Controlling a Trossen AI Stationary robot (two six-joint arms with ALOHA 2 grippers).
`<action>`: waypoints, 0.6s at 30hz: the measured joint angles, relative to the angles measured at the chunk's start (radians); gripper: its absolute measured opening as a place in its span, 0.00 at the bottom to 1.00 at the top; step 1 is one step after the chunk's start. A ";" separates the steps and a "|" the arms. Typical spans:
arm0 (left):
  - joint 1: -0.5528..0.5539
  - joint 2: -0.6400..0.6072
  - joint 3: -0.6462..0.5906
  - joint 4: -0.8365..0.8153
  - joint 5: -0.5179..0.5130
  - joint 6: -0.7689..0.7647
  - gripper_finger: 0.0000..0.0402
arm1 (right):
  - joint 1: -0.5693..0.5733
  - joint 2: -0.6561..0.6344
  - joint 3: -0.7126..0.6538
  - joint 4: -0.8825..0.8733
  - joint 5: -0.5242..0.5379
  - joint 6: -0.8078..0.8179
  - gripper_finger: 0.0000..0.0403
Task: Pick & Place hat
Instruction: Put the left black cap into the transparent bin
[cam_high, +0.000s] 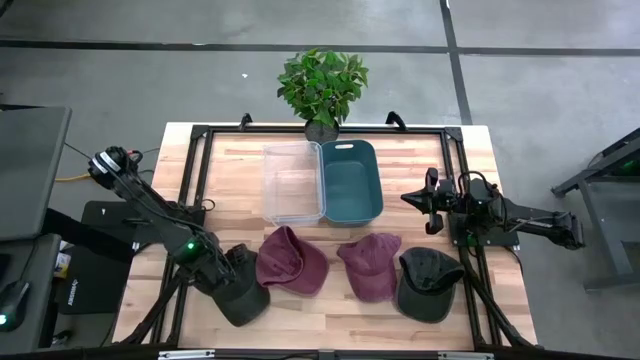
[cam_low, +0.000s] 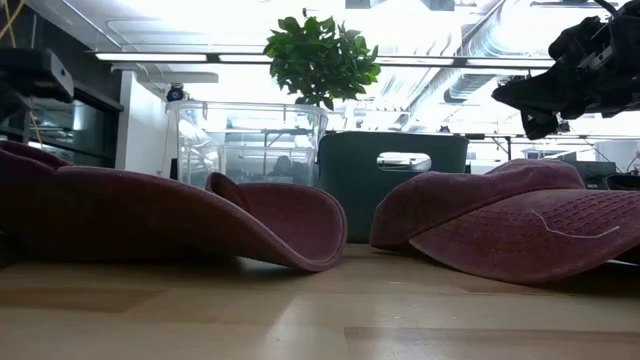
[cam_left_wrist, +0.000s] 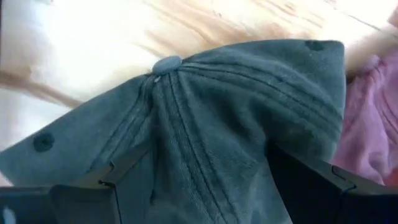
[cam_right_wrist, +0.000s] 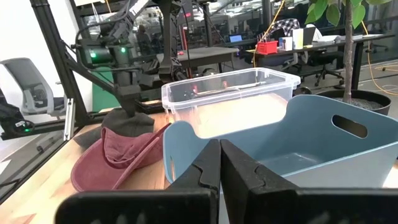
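Note:
Several caps lie in a row along the table's near side. A dark grey cap is at the left, two maroon caps are in the middle, and another dark cap is at the right. My left gripper is low over the left dark grey cap and open, with its fingers either side of the crown. My right gripper is shut and empty. It hovers above the table's right part beside the teal bin. In the low view the maroon caps rest on their brims. My left gripper comes down from above onto the dark grey cap's crown, just below the top button. One open fingertip sits against the cloth on one side and the other fingertip on the opposite side. The cap lies on the table.
A clear plastic bin and the teal bin stand side by side at the table's middle far part. A potted plant stands behind them at the far edge. Black frame rails run along the table's sides. Bare wood shows near the front edge.

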 joint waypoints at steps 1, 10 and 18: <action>0.004 0.000 -0.010 0.007 0.000 0.000 0.71 | 0.000 0.000 0.000 0.000 0.000 0.000 0.00; 0.018 -0.001 -0.093 0.085 0.030 0.000 0.71 | 0.000 0.000 0.000 0.000 0.000 0.000 0.00; 0.018 -0.001 -0.130 0.112 0.030 0.000 0.66 | 0.000 0.000 0.000 0.000 0.000 0.000 0.00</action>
